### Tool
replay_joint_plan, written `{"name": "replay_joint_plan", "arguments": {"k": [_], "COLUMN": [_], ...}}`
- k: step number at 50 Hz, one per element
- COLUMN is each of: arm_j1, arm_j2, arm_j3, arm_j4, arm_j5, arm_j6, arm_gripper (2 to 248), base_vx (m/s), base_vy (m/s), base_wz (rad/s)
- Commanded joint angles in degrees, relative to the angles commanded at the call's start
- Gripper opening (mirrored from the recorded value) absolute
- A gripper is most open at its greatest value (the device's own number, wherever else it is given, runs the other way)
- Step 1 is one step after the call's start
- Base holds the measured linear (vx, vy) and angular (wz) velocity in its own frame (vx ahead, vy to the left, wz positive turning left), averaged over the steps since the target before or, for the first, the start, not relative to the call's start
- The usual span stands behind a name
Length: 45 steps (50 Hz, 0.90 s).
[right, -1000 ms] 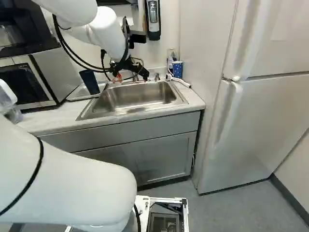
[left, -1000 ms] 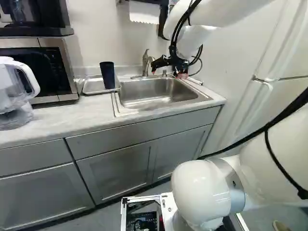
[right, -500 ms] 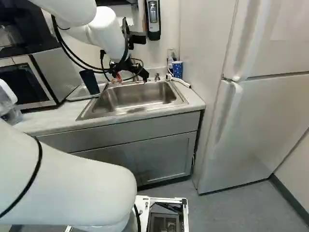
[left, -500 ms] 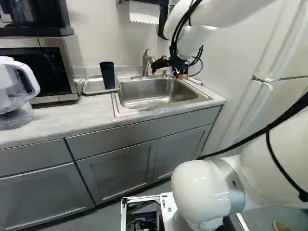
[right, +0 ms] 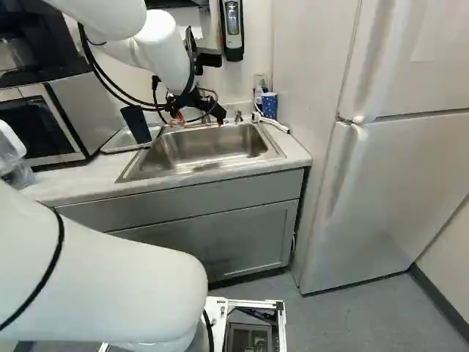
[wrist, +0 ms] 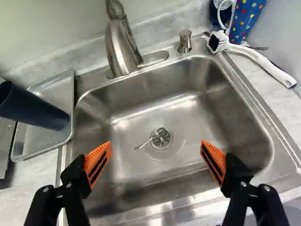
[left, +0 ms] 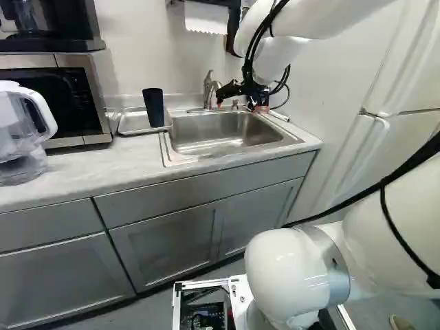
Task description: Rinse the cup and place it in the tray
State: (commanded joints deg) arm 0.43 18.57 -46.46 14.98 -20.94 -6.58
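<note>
Wrist view, claw gaping wide right over the sink, rim curving ahead, cup standing in tray alongside.

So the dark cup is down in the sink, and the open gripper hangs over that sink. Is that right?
Not quite: the dark cup is in the tray beside the sink, as the wrist view shows. The open gripper does hang over the sink.
</note>
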Motion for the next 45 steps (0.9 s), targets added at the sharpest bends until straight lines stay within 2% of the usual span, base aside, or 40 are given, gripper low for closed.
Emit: {"name": "replay_joint_plan", "arguments": {"k": [45], "arm_j1": [0.0], "arm_j2": [0.0], "arm_j3": [0.0], "arm_j4": [0.0], "arm_j5": [0.0], "arm_j6": [0.0], "arm_gripper": [247], "base_vx": [-0.012], "base_vy": [0.003], "base_wz": [0.019]}}
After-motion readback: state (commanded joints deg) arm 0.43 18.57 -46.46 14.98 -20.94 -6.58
